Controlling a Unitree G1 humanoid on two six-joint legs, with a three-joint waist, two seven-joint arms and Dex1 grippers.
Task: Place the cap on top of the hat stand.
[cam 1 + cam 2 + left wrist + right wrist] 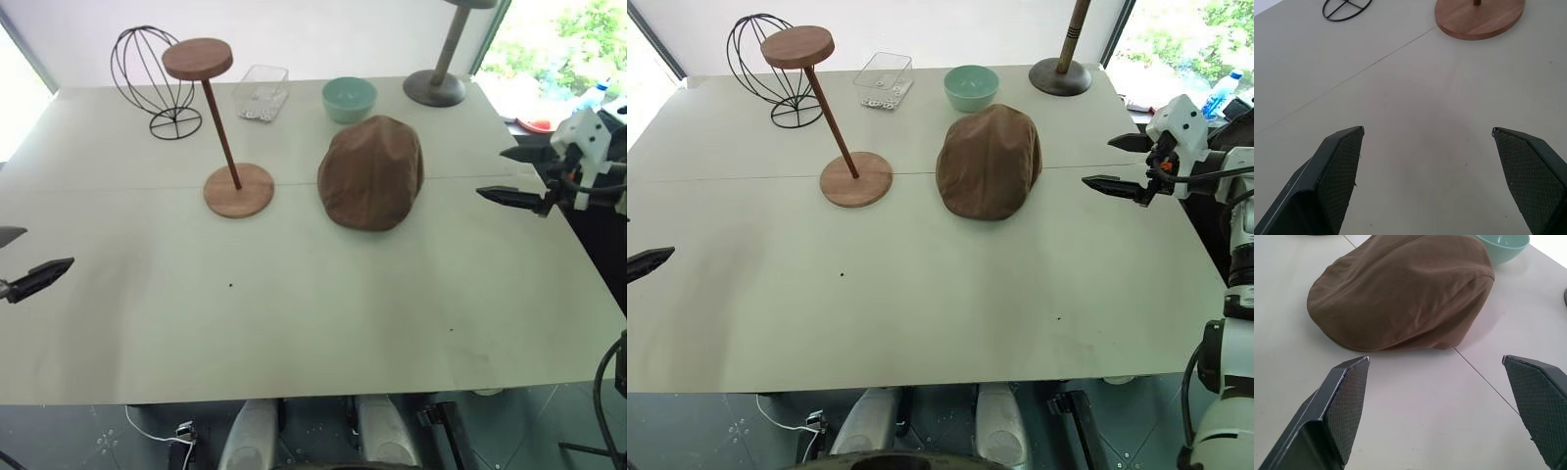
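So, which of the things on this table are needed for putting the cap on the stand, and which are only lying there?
Needed:
- soft brown fabric flat cap, lying flat on the table
- reddish-brown wooden hat stand with round disc top, nothing on it yet

Only lying there:
- black wire head form
- small teal bowl
- clear plastic container
- thick grey-brown stand

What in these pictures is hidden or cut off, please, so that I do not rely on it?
- Thick grey-brown stand: top cut off by the head views' upper edge.
- Clear box: contents too small to identify.
- Cap: underside hidden against the table.
- Left gripper: partly cut off by the edge.
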